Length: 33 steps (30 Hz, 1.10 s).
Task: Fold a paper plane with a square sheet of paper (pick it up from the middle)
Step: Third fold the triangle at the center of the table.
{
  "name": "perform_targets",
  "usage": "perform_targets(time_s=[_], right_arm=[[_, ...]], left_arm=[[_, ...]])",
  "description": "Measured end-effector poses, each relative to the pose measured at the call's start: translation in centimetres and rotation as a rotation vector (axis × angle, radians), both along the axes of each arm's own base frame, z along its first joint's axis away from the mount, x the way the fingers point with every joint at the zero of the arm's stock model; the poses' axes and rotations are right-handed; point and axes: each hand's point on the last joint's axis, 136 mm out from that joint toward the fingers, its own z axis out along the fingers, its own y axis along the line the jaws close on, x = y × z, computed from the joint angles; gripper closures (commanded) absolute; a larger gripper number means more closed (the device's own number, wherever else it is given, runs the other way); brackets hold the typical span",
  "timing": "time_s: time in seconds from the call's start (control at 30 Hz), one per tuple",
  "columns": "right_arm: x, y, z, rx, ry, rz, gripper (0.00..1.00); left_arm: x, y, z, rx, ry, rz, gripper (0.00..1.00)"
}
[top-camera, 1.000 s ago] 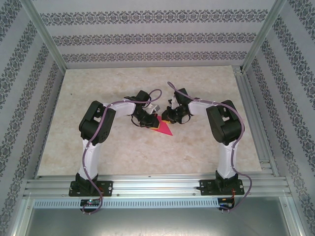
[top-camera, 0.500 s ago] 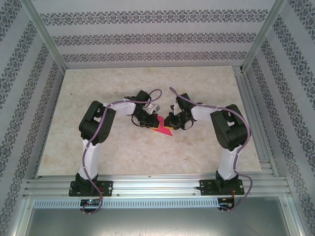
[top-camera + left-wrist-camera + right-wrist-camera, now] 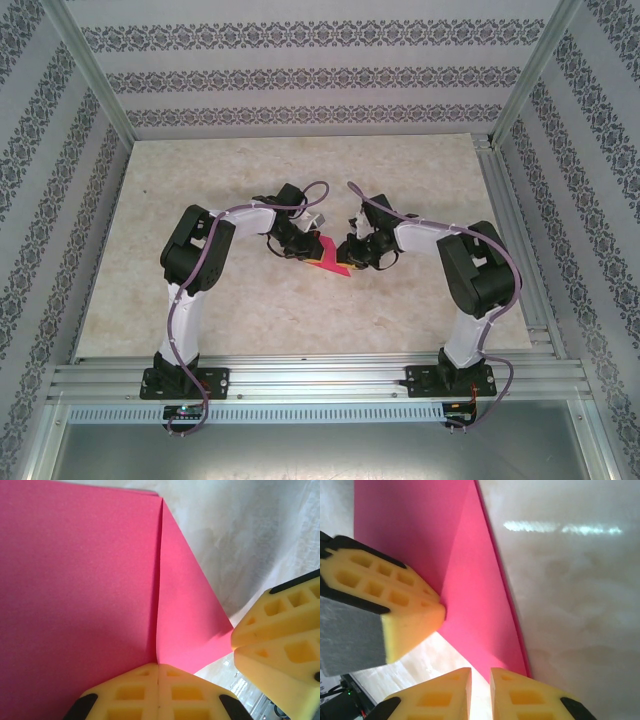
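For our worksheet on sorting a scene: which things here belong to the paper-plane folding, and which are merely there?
Belongs to the job:
- pink paper, partly folded
- left tool, shut, pressing on the paper
- right tool, at the paper's tip

Merely there:
- marble-look table
- patterned walls
- aluminium frame

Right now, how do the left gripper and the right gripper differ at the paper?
The left gripper has its fingers pressed together on the pink paper's fold line; the right gripper shows a narrow gap, the paper's point lying there. Whether the right one grips, I cannot tell. Both have yellow fingers and meet mid-table.
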Motion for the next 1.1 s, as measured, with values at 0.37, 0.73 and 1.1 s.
perform_targets(time_s=[0.37, 0.73, 1.1], right_arm=[[-1.0, -0.2, -0.9, 0.002, 0.020, 0.005, 0.82], [-1.9, -0.5, -1.3, -0.002, 0.034, 0.009, 0.82], [-2.1, -0.5, -0.9, 0.012, 0.014, 0.009, 0.82]], left_arm=[[0.0, 0.1, 0.0, 0.005, 0.001, 0.001, 0.94], [0.0, 0.1, 0.0, 0.007, 0.000, 0.001, 0.94], [0.0, 0.1, 0.0, 0.010, 0.002, 0.001, 0.94]])
